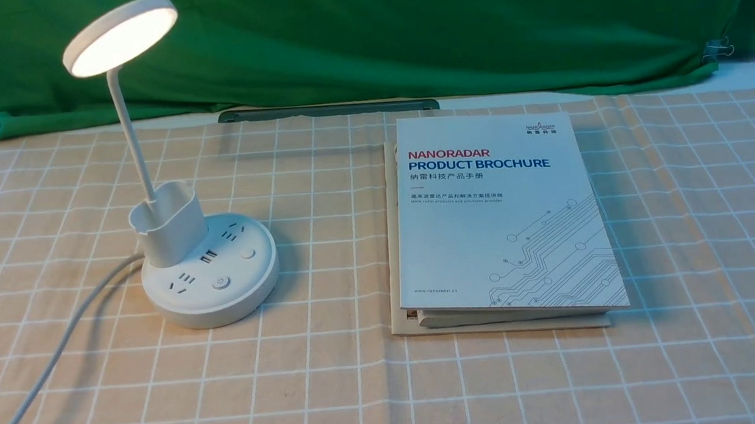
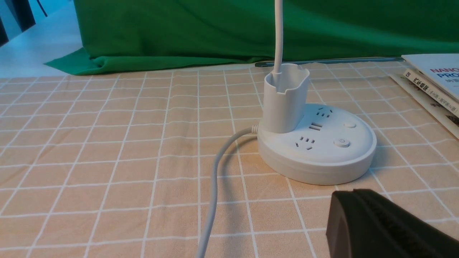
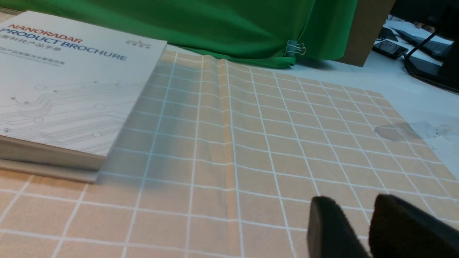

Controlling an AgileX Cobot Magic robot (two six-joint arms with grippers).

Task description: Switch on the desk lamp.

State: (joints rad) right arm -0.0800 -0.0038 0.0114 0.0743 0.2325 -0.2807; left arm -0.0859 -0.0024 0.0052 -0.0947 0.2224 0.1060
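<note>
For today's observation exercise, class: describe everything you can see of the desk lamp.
The desk lamp looks like white plastic. Its flat round head glows, so it is lit, and it tilts atop a thin curved neck. The neck rises from a small empty cup on a round base with sockets, USB ports and two buttons. It stands upright on the checked tablecloth, left of the brochure; a white cord leaves the base. No gripper touches it.

Warm, even light across the front view, and the brightest spot is the glowing disc of the desk lamp (image 1: 121, 35) at upper left, nearly blown out to white. A soft shadow falls right of the brochure (image 1: 502, 215), another trails beside the cord (image 1: 64, 338). Focus holds sharp mid-frame. In both wrist views the dark fingers (image 2: 380, 225) (image 3: 331, 229) at the lower right sit blurred, and a bluish tint creeps into the upper corners.
</note>
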